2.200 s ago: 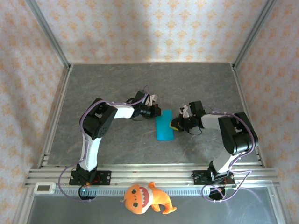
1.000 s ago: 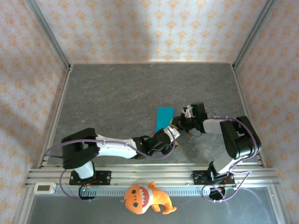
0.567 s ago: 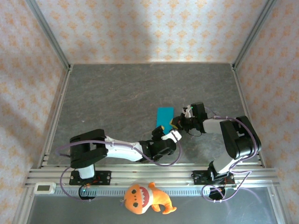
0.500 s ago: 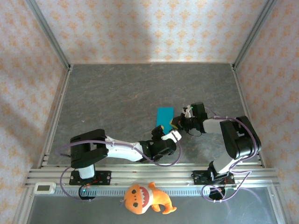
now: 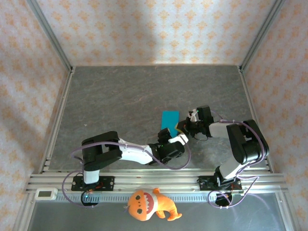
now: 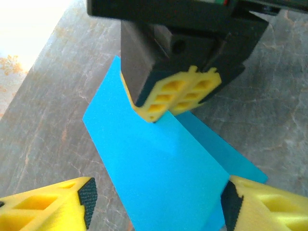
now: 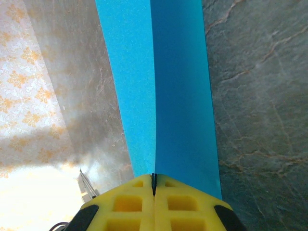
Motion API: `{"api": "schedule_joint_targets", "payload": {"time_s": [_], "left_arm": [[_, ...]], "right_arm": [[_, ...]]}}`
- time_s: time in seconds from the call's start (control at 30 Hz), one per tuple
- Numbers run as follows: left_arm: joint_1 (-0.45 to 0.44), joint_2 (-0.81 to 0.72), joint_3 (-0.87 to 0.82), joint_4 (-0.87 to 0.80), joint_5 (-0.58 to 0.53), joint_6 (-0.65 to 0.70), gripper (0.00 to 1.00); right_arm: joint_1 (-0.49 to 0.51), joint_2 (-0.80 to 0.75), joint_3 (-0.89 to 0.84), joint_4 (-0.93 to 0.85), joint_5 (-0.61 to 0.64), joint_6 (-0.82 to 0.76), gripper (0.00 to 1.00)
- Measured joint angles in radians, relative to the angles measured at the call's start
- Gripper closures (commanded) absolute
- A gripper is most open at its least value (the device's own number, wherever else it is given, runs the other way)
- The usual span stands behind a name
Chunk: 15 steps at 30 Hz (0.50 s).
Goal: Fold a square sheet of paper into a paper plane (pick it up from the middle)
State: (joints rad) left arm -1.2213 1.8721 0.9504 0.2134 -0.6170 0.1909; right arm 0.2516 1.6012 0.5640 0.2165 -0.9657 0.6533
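Wide view first: the grey stone-look table (image 5: pixel 120 96), boxed in by patterned walls (image 5: pixel 144 29), with both arms meeting at one spot just right of centre. The left arm (image 5: pixel 130 151) lies low along the near side, running from its base out to the right. The right arm (image 5: pixel 243 142) is bent at the elbow and points back toward the left. Down on the near rail the orange plush toy (image 5: pixel 149 204) lies on its side, well apart from the action.

And there's the sheet of paper (image 5: pixel 168 120), bright blue, right where the two arms meet. It's folded lengthwise: the right wrist camera shows a lighter half and a darker half meeting in one straight line. From the left wrist camera, the lighter layer tilts up off the table while a darker strip lies flat beneath it on the right.

Right gripper (image 7: pixel 154 190): jaws pressed tight together, pinching the paper exactly where that fold line ends, on the sheet's right side.

Left gripper (image 6: pixel 156 207): jaws spread wide, gripping nothing, at the paper's near end. One yellow finger (image 6: pixel 53 204) stands clear of the sheet on one side. The other sits just at the paper's edge, and whether it touches is hard to tell.

Last, a small white box (image 5: pixel 46 194) sits at the rail's left end.
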Motion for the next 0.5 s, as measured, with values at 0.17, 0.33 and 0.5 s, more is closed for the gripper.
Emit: {"api": "schedule_joint_targets", "payload": {"time_s": [0.17, 0.33, 0.5], "left_arm": [[0.005, 0.003, 0.013, 0.011, 0.003, 0.021, 0.47], [0.005, 0.015, 0.014, 0.015, 0.007, 0.021, 0.46], [0.005, 0.019, 0.014, 0.015, 0.013, 0.029, 0.38]], "right_arm": [[0.000, 0.000, 0.000, 0.000, 0.000, 0.000, 0.94], [0.000, 0.000, 0.000, 0.000, 0.000, 0.000, 0.94], [0.000, 0.000, 0.000, 0.000, 0.000, 0.000, 0.94]]}}
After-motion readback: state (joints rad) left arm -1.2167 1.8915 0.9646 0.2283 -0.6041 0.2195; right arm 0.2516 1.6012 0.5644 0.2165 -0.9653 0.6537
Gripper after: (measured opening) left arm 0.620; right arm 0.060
